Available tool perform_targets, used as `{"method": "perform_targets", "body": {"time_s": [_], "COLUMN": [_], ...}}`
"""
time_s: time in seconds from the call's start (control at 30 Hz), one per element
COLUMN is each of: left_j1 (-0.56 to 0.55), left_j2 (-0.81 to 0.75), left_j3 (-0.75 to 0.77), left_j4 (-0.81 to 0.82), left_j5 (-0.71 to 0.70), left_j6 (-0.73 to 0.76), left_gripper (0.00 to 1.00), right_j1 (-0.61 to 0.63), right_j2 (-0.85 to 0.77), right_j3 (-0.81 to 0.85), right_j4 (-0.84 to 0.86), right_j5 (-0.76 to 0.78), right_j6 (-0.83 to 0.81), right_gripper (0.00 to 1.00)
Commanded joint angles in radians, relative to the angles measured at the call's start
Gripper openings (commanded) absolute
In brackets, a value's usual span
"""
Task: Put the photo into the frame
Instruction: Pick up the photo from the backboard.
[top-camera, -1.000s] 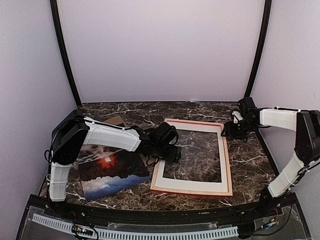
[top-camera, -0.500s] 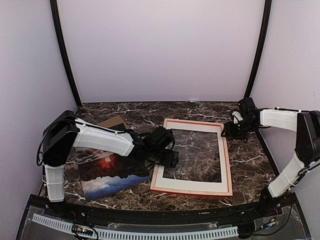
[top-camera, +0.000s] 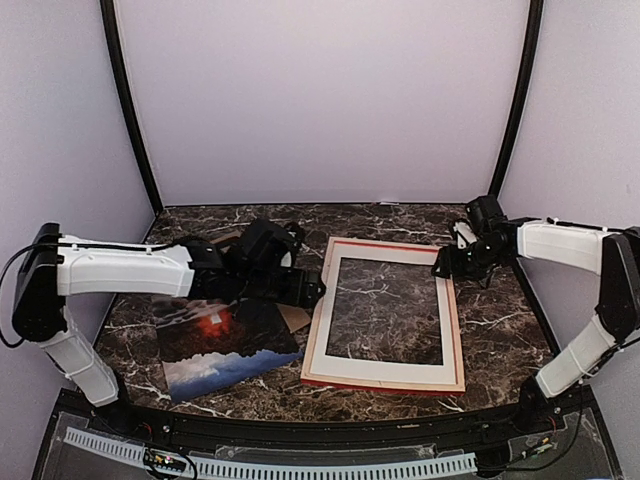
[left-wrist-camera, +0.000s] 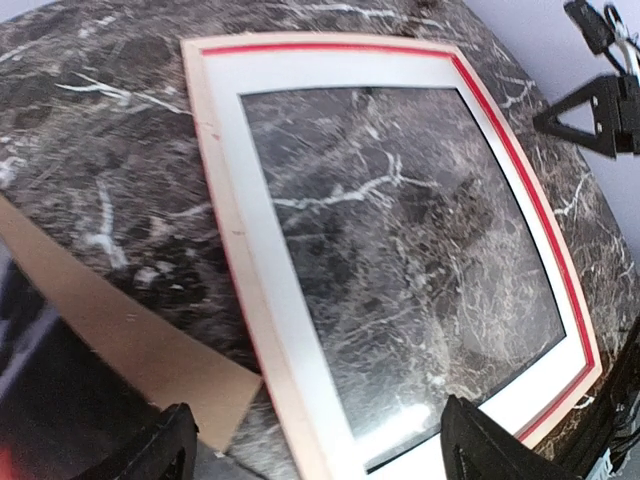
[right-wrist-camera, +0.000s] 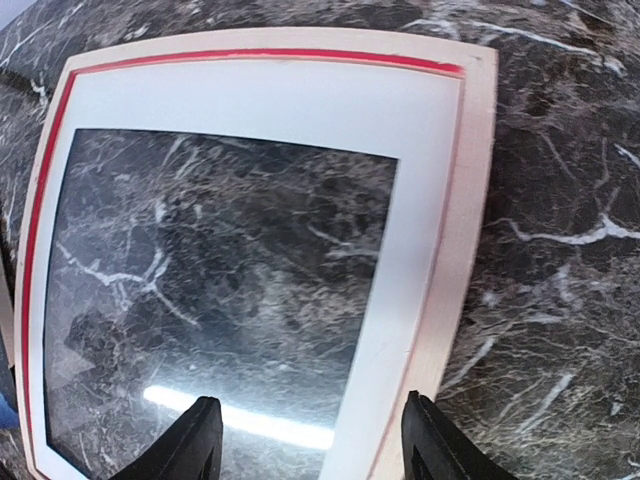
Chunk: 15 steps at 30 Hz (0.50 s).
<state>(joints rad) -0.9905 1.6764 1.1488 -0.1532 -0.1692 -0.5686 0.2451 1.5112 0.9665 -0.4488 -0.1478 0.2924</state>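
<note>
The frame (top-camera: 456, 330) lies flat at centre right, pale wood side up with red showing along its edges, and a white mat (top-camera: 380, 370) sits inside it. The photo (top-camera: 225, 345), a dark landscape with a red glow, lies flat at the front left. My left gripper (top-camera: 310, 292) hovers open just left of the frame's left rail (left-wrist-camera: 215, 180), empty, its jaw midpoint (left-wrist-camera: 320, 455) left of that rail. My right gripper (top-camera: 442, 268) hangs open over the frame's far right corner (right-wrist-camera: 475, 200), with nothing between its tips (right-wrist-camera: 312, 445).
A brown backing board (left-wrist-camera: 130, 340) lies under my left arm, partly covered by the photo, with a corner (top-camera: 296, 318) showing beside the frame. Glass inside the mat window (right-wrist-camera: 230, 300) reflects light. Purple walls enclose the marble table (top-camera: 500, 330).
My left arm has stretched out flatter and its gripper has drawn back left and away from the frame's left rail, opening slightly. The right gripper shifted a little left over the frame's corner.
</note>
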Motion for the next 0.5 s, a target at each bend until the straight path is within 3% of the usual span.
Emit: {"method": "perform_targets", "body": {"time_s": [0.0,0.23,0.47], "left_j1": [0.118,0.389,0.649], "left_j2": [-0.202,-0.447,-0.506], "left_j3": [-0.097,-0.258,-0.35], "left_j4": [-0.095,-0.182,-0.254], "left_j5": [-0.034,0.014,0.13], "left_j6": [0.051,0.065,0.082], "left_gripper": [0.88,0.95,0.96], "right_j1": [0.095,0.31,0.522], "right_j2": [-0.031,0.057,0.248], "right_j3": [0.001,0.101,0.319], "right_j4": [0.033,0.101,0.149], "right_j5": [0.042,0.03,-0.024], "right_j6": [0.033,0.084,0.113], "right_gripper": [0.62,0.62,0.62]}}
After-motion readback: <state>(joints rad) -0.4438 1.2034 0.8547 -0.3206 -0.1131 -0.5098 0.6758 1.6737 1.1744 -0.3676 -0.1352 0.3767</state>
